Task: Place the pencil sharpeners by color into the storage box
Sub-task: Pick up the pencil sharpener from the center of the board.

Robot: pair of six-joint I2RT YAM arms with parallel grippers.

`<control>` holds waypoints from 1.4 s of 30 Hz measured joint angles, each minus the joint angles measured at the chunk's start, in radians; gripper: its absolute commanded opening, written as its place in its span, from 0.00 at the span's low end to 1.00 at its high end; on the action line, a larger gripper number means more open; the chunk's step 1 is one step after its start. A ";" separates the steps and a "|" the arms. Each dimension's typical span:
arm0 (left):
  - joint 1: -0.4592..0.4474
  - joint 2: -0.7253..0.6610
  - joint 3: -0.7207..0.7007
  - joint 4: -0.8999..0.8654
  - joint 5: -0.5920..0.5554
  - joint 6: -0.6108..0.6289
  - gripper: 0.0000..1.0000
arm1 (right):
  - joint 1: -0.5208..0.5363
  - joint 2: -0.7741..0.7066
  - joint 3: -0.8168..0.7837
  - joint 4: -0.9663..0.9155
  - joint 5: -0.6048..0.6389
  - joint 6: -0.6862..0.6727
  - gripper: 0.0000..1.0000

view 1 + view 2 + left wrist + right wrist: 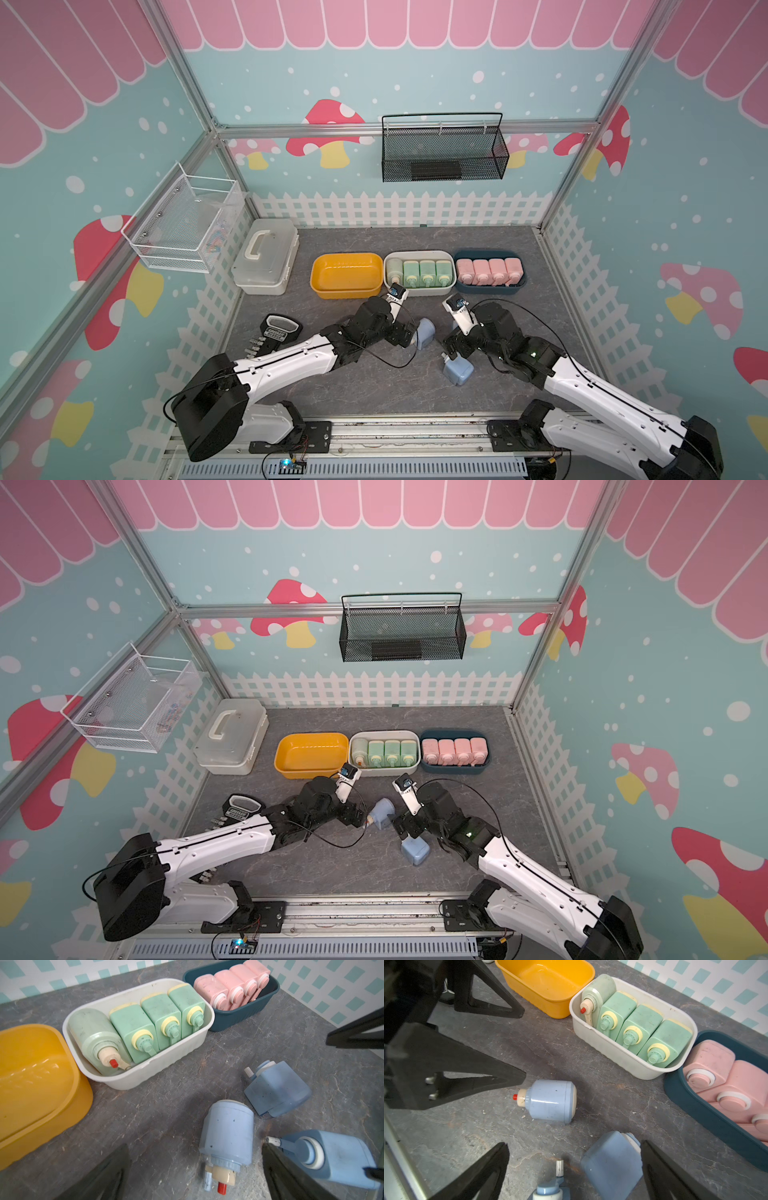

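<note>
Here, farthest left, a closed white carry case (266, 255) sits against the wall on the grey tabletop (332, 386). Three tubs stand in a row at the back. First comes a yellow tub (345, 292), then a white tub (428, 291) packed with four green pencil sharpeners (427, 272) side by side. Last is a dark blue tub (490, 289) holding four pink pencil sharpeners (482, 271). Nearer the front, the left gripper (194, 1147) hangs low with its jaws spread wide, gripping nothing. A rounded blue pencil sharpener (227, 1136) lies on its side ahead of its fingers. To the right, the right gripper (575, 1145) is likewise spread wide and holding nothing. A boxy blue pencil sharpener (612, 1165) lies on the table below its fingers. A third blue sharpener (340, 1159) lies close by, its white crank knob pointing toward the rounded one.
</note>
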 measured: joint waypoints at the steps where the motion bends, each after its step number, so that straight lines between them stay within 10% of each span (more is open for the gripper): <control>1: -0.005 0.000 0.012 -0.026 -0.004 -0.020 0.99 | 0.000 0.002 0.012 -0.019 -0.014 0.010 0.99; 42: -0.141 0.386 0.352 -0.346 -0.030 0.114 0.76 | 0.000 -0.138 -0.111 -0.056 -0.052 0.032 0.99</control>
